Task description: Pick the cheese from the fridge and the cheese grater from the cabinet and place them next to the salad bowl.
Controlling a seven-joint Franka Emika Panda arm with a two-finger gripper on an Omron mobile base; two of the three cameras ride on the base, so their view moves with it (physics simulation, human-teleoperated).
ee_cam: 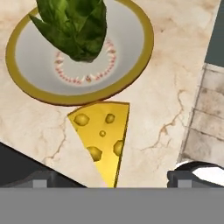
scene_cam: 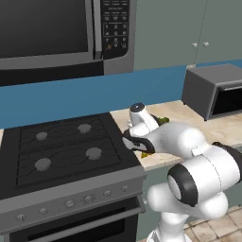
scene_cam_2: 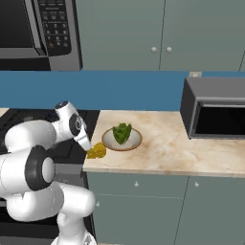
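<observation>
The cheese (ee_cam: pixel 103 135), a yellow wedge with holes, lies flat on the marble counter (ee_cam: pixel 170 96), its wide end touching or nearly touching the rim of the salad bowl (ee_cam: pixel 131 70). My gripper (ee_cam: pixel 111 181) hangs open just above it, with one dark fingertip (ee_cam: pixel 39 181) on each side, well clear of the wedge. From the right base, the cheese (scene_cam_2: pixel 97 151) sits at the counter's front left corner beside the salad bowl (scene_cam_2: pixel 122 139), under my gripper (scene_cam_2: pixel 89 145). The cabinet (scene_cam_2: pixel 119 33) doors are shut. The fridge and the cheese grater are out of view.
A black stove (scene_cam: pixel 66 146) borders the counter on the left, with a microwave (scene_cam: pixel 61 33) above it. A dark grey countertop oven (scene_cam_2: pixel 215 112) stands at the right. The counter's front edge (scene_cam_2: pixel 158 170) runs close to the cheese.
</observation>
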